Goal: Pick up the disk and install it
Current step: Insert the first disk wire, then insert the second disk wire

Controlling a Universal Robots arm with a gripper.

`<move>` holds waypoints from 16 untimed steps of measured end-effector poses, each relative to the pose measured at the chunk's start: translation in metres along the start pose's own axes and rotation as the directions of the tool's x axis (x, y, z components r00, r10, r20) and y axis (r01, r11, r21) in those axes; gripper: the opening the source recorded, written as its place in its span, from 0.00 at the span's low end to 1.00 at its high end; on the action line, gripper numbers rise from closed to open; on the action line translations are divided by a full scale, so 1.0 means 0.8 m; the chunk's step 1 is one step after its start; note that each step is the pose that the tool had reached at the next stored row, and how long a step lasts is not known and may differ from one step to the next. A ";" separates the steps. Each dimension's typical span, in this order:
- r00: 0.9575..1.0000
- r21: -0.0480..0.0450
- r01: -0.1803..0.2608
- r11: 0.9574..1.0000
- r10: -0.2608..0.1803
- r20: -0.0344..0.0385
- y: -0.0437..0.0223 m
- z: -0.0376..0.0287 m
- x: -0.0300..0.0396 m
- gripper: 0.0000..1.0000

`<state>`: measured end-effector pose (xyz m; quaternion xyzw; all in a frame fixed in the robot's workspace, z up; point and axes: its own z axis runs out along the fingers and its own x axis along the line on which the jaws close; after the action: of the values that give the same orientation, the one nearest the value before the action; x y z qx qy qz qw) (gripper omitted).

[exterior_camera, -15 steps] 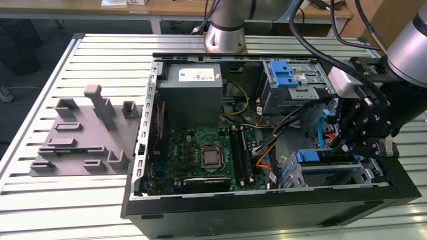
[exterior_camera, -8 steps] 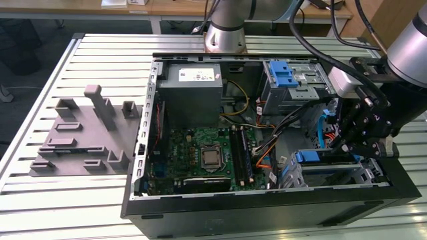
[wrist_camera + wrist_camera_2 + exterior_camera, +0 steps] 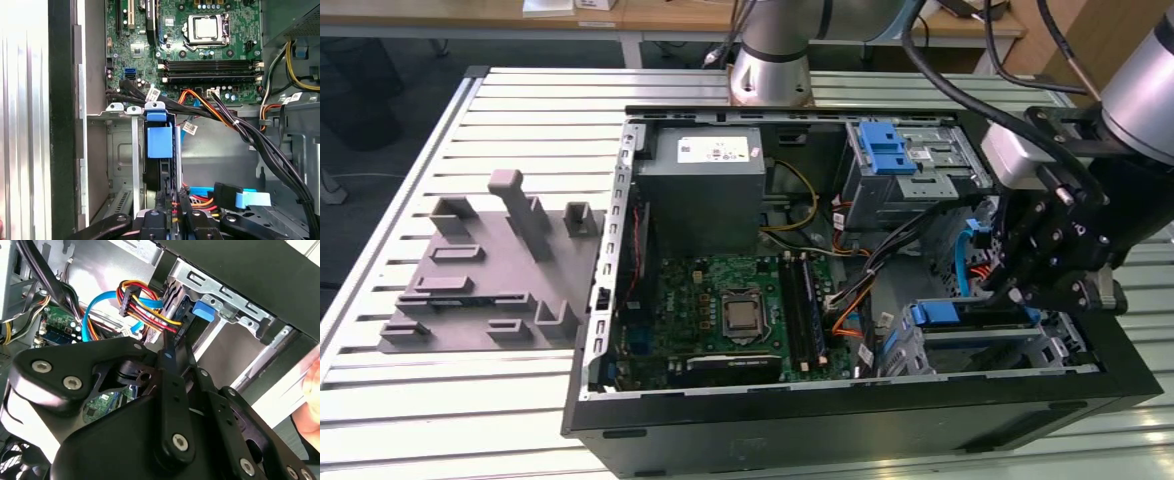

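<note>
Standing by the near corner of the PC case point(image 3: 854, 420), I see the gripper point(image 3: 1014, 285) down inside it, right over the lower drive cage point(image 3: 994, 345). The disk point(image 3: 159, 150) sits on edge in this cage, blue end tab up, w/ metal walls tight on both sides. The fingers point(image 3: 165, 207) look narrow around its end, probably holding it, but contact is partly hidden. I judge the pick-up is done and the install is almost finished; if it is fully seated, I cannot tell. Little free room: SATA cables point(image 3: 145, 302) pass just beside, the motherboard point(image 3: 734, 310) is farther, the power supply point(image 3: 700, 180) is well apart.
</note>
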<state>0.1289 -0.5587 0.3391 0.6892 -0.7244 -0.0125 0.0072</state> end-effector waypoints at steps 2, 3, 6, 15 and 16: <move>1.000 0.000 0.000 1.000 0.000 0.000 0.0002 -0.0057 -0.0001 0.24; 1.000 0.000 0.000 1.000 0.000 0.000 0.0003 -0.0076 -0.0001 0.24; 1.000 -0.001 0.000 1.000 0.000 0.000 0.0002 -0.0083 -0.0001 0.22; 1.000 -0.001 0.000 1.000 0.000 0.000 0.0003 -0.0103 -0.0001 0.11; 1.000 0.000 0.000 1.000 0.000 0.000 0.0003 -0.0103 -0.0001 0.11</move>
<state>0.1289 -0.5587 0.3474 0.6893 -0.7243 -0.0127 0.0073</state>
